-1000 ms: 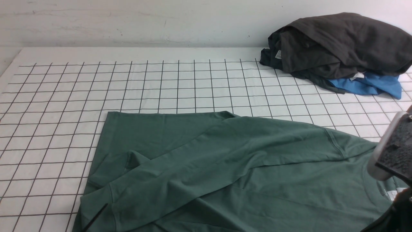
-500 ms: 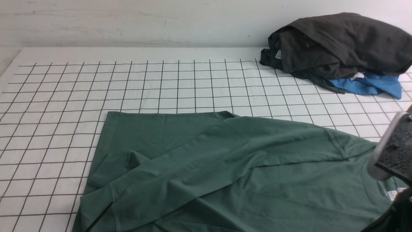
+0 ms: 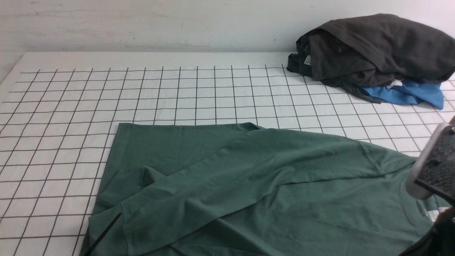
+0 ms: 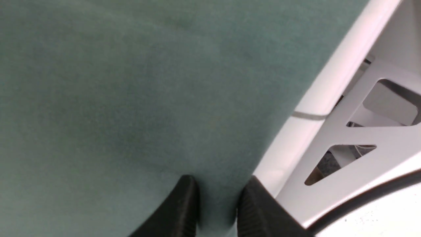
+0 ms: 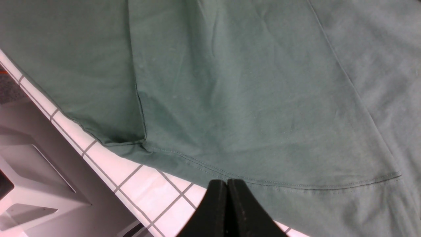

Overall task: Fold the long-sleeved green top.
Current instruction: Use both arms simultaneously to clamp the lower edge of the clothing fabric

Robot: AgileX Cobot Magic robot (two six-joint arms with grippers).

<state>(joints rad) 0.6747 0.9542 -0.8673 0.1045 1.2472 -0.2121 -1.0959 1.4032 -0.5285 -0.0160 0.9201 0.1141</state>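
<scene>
**Gridded desk point(image 3: 177, 89): left fingers point(image 4: 182, 210) drawing in on the green long-sleeved top point(image 3: 249, 185)**

The white checked desk runs back to a pale wall point(image 3: 142, 25). The top lies spread over the desk's near half in broad soft ridges. What looks like a sleeve slants across the body.

Over the last second the cloth has not moved. Only a thin dark strip point(image 3: 103, 233) at its near-left corner has swung and lengthened; it is probably a cable on the left arm.

In the left wrist view the left fingers stand a narrow gap apart with green cloth running between them, not yet pinched as far as I can see. I judge that a grasp of that corner is being made, to start a fold.

The right fingers point(image 5: 215, 207) are pressed together on nothing, hovering at the hem on the near-right.

At the far right a heap of dark grey garments point(image 3: 376, 49) lies on a bright blue garment point(image 3: 408, 94), well apart from the top and no hindrance.

The hindrances are nearer:
- The slanting sleeve would be trapped in any fold.
- The desk's rim lies just beside the left fingers
</scene>
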